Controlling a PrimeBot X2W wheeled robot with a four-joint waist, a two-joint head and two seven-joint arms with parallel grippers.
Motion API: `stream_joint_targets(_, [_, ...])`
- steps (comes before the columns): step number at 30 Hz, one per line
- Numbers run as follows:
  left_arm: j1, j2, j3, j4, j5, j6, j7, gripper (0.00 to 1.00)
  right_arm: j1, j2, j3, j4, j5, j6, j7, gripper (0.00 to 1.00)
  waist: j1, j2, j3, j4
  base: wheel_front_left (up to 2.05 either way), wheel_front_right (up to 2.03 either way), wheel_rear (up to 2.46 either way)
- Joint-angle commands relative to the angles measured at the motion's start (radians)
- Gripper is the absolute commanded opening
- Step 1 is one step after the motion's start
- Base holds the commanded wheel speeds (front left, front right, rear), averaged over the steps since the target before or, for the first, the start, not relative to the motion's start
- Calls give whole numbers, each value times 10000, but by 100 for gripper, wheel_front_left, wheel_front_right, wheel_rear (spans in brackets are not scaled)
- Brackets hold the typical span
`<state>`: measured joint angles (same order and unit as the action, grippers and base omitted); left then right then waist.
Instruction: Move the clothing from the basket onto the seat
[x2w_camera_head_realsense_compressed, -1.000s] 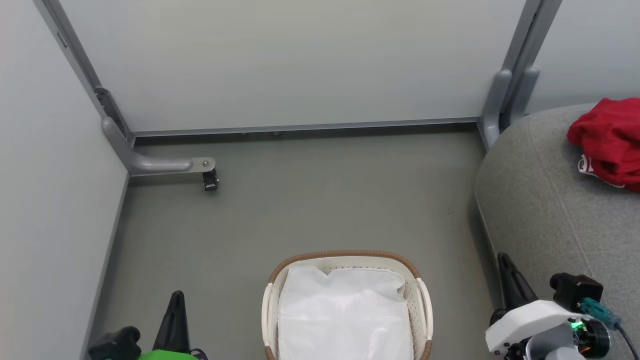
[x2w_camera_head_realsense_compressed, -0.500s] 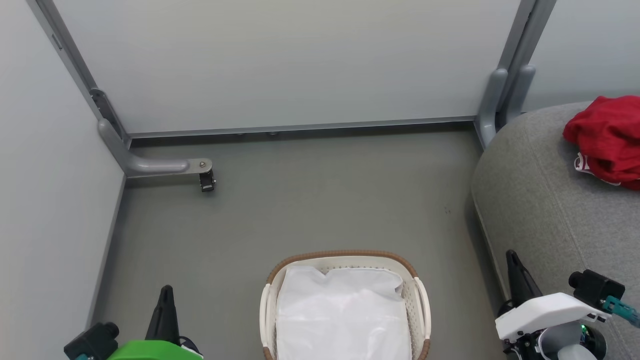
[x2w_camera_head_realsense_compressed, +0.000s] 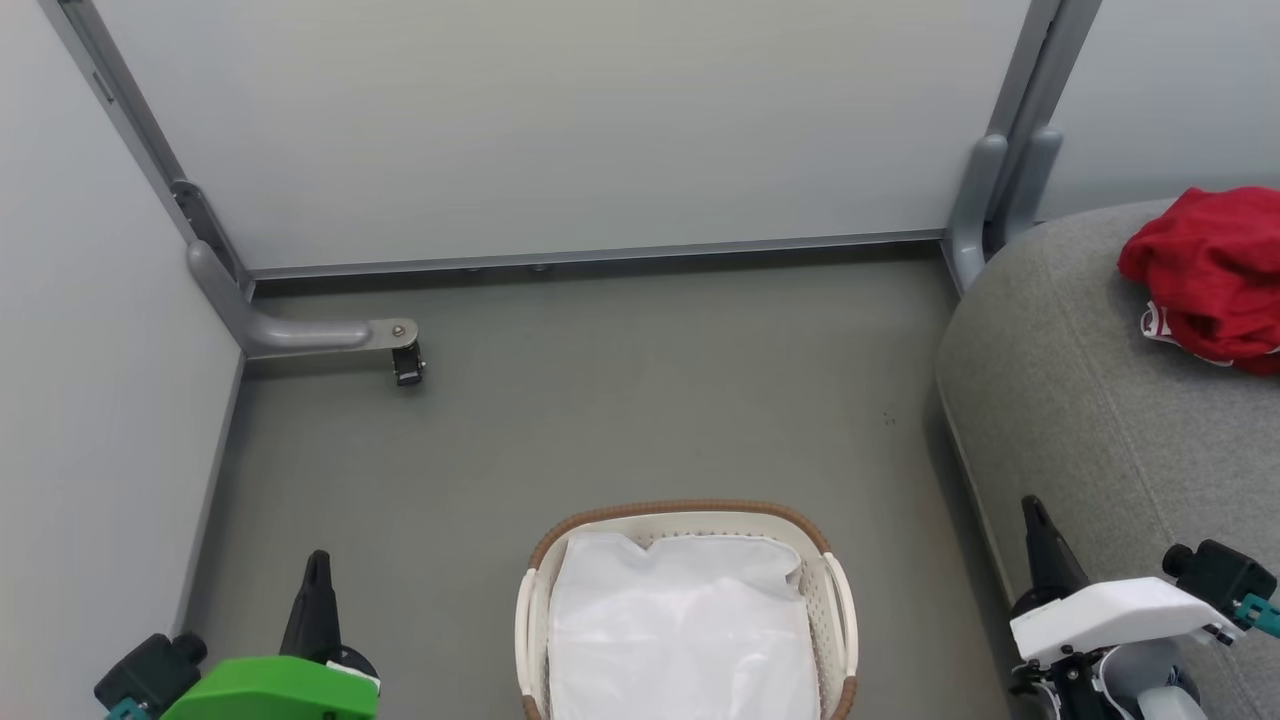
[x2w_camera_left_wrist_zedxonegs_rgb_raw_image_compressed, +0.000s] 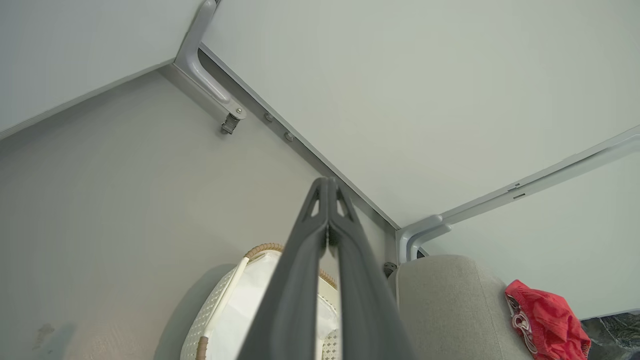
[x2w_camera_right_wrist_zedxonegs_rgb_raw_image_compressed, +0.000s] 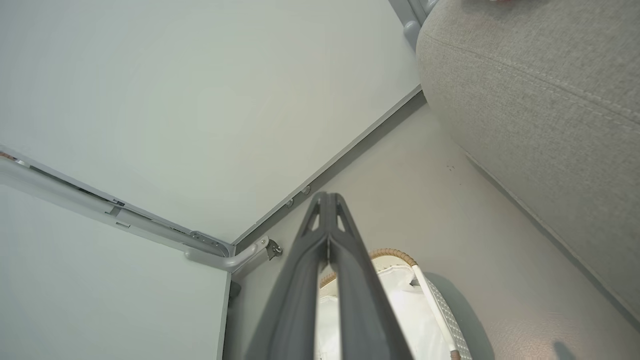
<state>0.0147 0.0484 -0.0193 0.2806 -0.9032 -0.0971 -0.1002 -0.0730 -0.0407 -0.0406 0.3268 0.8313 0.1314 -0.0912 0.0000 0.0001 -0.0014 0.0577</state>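
**A:** Where is the clothing?

**B:** The red clothing (x2w_camera_head_realsense_compressed: 1210, 270) lies bunched on the grey seat (x2w_camera_head_realsense_compressed: 1080, 430). It is far ahead of the right gripper (x2w_camera_right_wrist_zedxonegs_rgb_raw_image_compressed: 327, 199) and off to its outer side, with nothing touching it.

**A:** What do the fingers hold?

**B:** Nothing. The right gripper's two long dark fingers are pressed together tip to tip. The left gripper (x2w_camera_left_wrist_zedxonegs_rgb_raw_image_compressed: 328, 186) is closed the same way, with only a thin slit lower down between its fingers.

**A:** Where is the basket?

**B:** The cream basket (x2w_camera_head_realsense_compressed: 690, 512), with its brown woven rim, stands on the floor (x2w_camera_head_realsense_compressed: 600, 400) between the two pairs of fingers and apart from both. A plain white liner (x2w_camera_head_realsense_compressed: 680, 640) shows inside it.

**A:** Why are the arms held like that?

**B:** Both point past the basket toward the wall panel (x2w_camera_head_realsense_compressed: 560, 130) and reach for nothing. I take this as a resting pose, because the basket looks emptied and the garments are on the cushion.

**A:** How does the clothing look?

**B:** It is bright red, soft and crumpled into loose folds. White trim with small red marks peeks out along the edge nearest the fingers, too small to read. The heap sits well in from the seat's rounded edge, so it seems unlikely to slide off.
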Motion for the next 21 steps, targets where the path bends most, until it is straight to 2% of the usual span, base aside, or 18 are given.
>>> stream_joint_targets(1, [-319,83,101,-158,-333,-66,71,0,-239,-61,-59,-179,351,-4,71,0,0,-1,1,-10,0,0,0])
stream_joint_targets(21, [-647,95,474,-227,-2538,-163,718,0,-305,-82,-288,-402,2752,-6,718,0,0,-1,12,-150,0,0,0])
